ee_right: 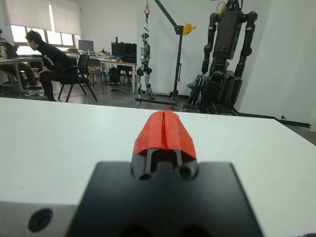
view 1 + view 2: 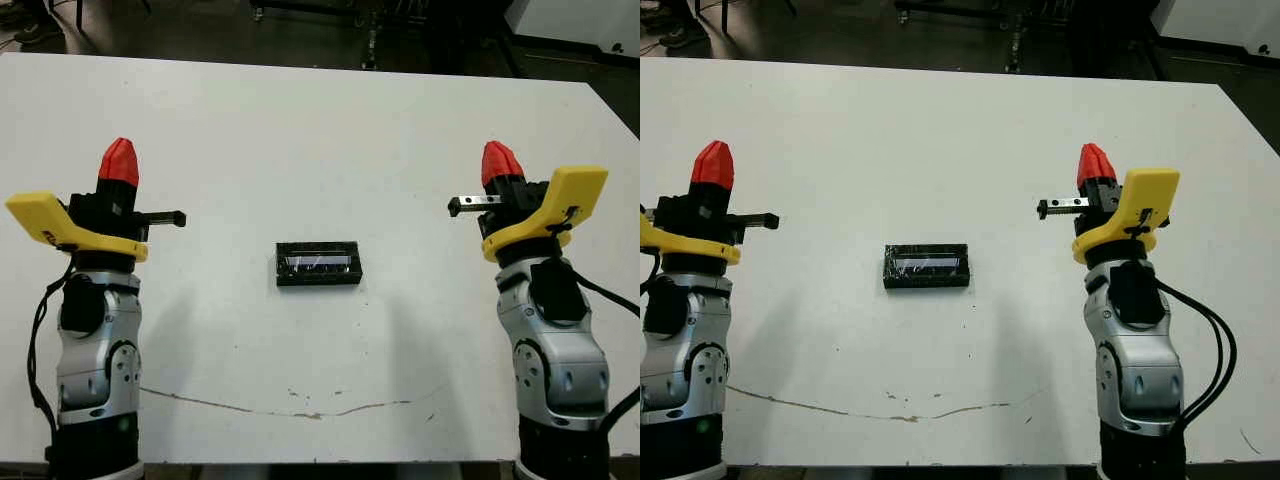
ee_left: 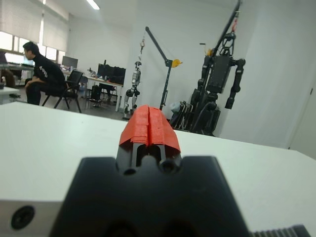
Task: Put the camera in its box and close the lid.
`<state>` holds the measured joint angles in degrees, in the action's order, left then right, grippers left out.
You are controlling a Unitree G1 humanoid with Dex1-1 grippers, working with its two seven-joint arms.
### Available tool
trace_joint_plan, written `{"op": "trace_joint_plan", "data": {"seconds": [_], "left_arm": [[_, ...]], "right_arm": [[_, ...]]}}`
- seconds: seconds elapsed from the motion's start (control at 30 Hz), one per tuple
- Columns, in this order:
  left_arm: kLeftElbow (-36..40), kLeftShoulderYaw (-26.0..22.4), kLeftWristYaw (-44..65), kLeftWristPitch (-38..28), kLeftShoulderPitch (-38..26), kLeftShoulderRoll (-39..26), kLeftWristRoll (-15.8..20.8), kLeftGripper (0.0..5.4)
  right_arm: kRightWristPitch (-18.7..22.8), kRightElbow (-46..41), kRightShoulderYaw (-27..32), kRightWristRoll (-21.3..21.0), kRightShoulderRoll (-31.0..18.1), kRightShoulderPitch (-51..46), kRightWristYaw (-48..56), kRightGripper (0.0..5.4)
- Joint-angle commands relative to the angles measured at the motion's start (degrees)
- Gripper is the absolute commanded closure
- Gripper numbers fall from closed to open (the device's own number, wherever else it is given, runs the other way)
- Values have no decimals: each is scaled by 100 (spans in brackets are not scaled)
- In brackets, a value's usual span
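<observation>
1. I count one task object on the white table [image 2: 300, 120]: a single small black rectangular piece with a shiny reflective top, which I read as the box [image 2: 318, 264] with the lid [image 2: 320, 263] lying on it.
2. It sits flat at the table's centre, between my two arms and well apart from both.
3. I can't see a camera anywhere; whether it is inside I cannot tell.
4. Two grippers are raised. The left gripper [image 2: 118, 160] has its red tips pressed together, holding nothing.
5. The right gripper [image 2: 498, 162] is likewise closed and empty.
6. Two seated people show beyond the table.
</observation>
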<state>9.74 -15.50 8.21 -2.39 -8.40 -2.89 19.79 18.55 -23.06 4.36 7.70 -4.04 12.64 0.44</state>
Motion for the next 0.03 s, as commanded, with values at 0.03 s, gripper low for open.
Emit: {"op": "trace_joint_plan", "data": {"seconds": [0.03], "left_arm": [[97, 85, -86, 108, 159, -16, -69, 538]], "right_arm": [[-150, 118, 23, -39, 12, 29, -13, 540]]}}
